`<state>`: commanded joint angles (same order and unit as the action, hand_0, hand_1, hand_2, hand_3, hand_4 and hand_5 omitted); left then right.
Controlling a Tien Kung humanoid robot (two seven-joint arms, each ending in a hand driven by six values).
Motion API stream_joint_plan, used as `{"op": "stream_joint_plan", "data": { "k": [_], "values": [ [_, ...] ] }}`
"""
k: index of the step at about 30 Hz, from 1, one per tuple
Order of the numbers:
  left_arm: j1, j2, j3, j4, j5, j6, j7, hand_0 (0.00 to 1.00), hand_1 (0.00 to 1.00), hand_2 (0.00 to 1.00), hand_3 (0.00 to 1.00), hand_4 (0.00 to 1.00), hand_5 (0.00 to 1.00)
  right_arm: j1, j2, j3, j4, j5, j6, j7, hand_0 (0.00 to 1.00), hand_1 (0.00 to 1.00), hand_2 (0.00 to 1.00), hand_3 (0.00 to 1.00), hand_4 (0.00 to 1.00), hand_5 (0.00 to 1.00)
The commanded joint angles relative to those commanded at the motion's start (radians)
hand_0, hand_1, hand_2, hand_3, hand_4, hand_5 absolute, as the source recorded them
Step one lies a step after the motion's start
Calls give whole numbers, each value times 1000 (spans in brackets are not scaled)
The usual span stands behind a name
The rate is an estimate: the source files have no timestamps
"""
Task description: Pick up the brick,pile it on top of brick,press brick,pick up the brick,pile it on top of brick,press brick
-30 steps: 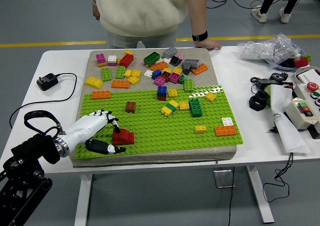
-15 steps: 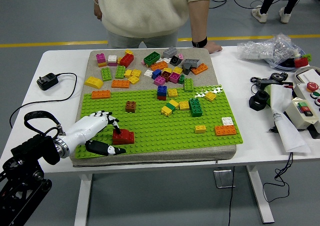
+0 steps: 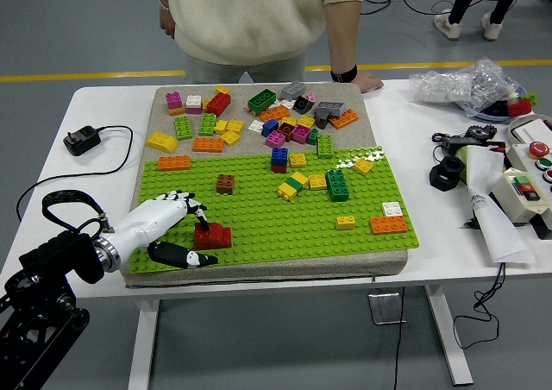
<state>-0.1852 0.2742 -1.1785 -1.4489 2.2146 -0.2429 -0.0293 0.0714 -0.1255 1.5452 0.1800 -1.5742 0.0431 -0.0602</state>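
A red brick (image 3: pixel 214 235) stands on the green baseplate (image 3: pixel 285 226) near its front left corner. My left hand (image 3: pixel 185 230) reaches in from the lower left and is to the left of the brick. Its fingers (image 3: pixel 183 204) are spread above the brick, one dark fingertip touches the brick's top left, and the thumb (image 3: pixel 191 257) lies just in front of it. The hand does not close around the brick. Other bricks stand on the plate: a brown one (image 3: pixel 225 183), a blue one (image 3: pixel 279 158), a dark green one (image 3: pixel 337 185) and an orange one (image 3: pixel 389 225).
Several loose bricks (image 3: pixel 259 114) lie on the grey mat behind the baseplate. A person stands at the far side, one hand (image 3: pixel 366 79) resting on the table. A black charger (image 3: pixel 83 140) lies at the left; a control box (image 3: pixel 530 191), white paper and bags lie at the right.
My left hand and the red brick have shifted only a trace; the contact between them looks the same.
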Motion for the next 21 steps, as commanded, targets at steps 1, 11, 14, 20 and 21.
{"op": "stream_joint_plan", "data": {
  "k": [1,11,14,20,21],
  "values": [
    [0,0,0,0,0,1,0,998,988,866,596,998,565,-1,0,0,0,-1,0,0,762,677,722,744,998,687],
    [3,4,-5,-10,-6,6,0,998,986,861,596,998,565,-3,2,1,0,-4,0,-1,762,677,721,743,998,688],
    [2,6,-8,-16,-10,7,0,998,986,861,596,998,565,-3,2,1,0,-4,1,-1,762,677,721,743,998,688],
    [-1,9,-19,-26,-18,14,-1,998,986,856,596,998,562,-3,3,0,0,-4,1,-1,762,677,721,743,998,688],
    [-1,9,-19,-27,-18,15,-1,998,983,852,599,998,562,-3,3,0,0,-4,1,-1,762,677,721,743,998,688]
  ]
}}
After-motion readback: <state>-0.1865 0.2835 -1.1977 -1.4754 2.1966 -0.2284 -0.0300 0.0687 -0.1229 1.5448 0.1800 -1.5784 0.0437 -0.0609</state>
